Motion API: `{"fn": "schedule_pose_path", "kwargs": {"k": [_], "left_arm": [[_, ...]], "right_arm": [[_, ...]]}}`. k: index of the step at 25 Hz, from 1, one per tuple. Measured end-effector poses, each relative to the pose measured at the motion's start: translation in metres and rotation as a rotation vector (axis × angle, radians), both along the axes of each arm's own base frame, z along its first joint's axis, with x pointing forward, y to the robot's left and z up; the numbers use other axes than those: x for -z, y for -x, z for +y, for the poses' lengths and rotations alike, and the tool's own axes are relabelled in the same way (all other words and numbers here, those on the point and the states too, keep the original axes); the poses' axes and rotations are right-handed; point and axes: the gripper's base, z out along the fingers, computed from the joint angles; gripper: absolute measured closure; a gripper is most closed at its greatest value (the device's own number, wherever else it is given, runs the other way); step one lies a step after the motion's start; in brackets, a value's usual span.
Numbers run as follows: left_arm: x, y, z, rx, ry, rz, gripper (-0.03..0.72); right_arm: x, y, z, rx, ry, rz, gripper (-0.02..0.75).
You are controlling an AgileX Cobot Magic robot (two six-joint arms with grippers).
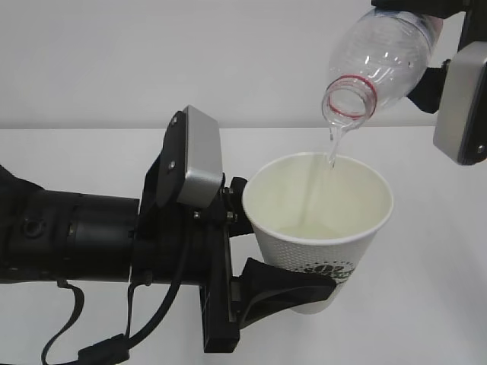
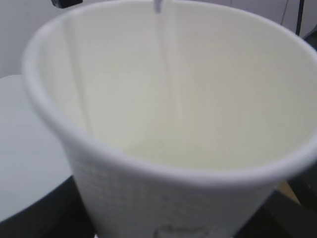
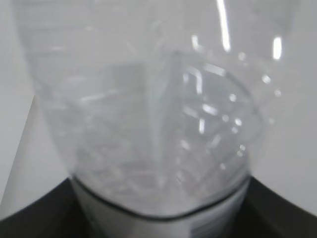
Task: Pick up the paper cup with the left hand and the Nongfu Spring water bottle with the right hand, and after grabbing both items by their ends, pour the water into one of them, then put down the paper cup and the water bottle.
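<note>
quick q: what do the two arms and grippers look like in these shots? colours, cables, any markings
Left arm: black, cylindrical, with a rounded grey metal plate fixed by small screws, black fingers, and a loose black cable looping below. Right gripper: black bracket with a matching grey plate. No markings visible on either.

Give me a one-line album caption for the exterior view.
Tilted water bottle in the right gripper pours a thin stream of water into the paper cup held by the left gripper.
</note>
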Motion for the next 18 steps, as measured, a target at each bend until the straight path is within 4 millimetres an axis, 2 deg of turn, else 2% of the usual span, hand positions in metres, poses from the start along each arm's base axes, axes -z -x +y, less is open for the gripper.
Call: {"fn": "schedule_pose_path", "kwargs": {"k": [18], "left_arm": [[0.0003, 0.0000, 0.0001, 0.001, -0.003, -0.001, 0.171]], "right_arm": [[-0.0023, -0.0011, -0.0008, 0.014, -0.017, -0.014, 0.257]]}}
